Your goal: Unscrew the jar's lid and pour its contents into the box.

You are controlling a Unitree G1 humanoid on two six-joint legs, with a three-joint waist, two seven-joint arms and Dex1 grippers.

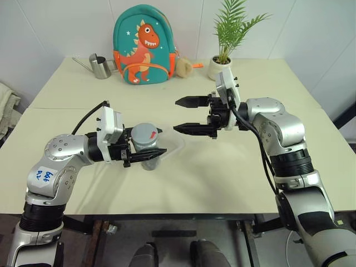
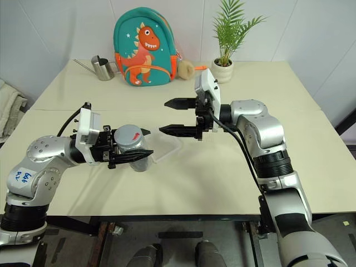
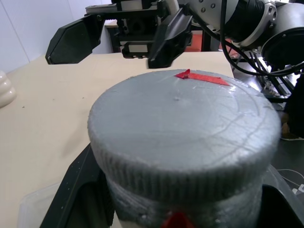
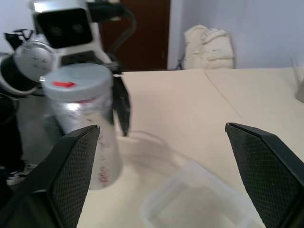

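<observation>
Between left gripper [image 1: 146,153] jaws, capped jar [image 1: 146,146], right gripper [image 1: 186,115] agape alongside

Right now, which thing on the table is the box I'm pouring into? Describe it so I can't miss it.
On the beige table, look at the near middle, just beyond the jar held in the left end effector. The box is the shallow clear tray lying flat there; unlike the jar, it is open, lidless and square.

Jar [image 1: 146,146] with lid [image 1: 144,133] in left tool [image 1: 146,156], beside box [image 1: 173,146]; right tool [image 1: 186,115] apart, right of jar.
</observation>
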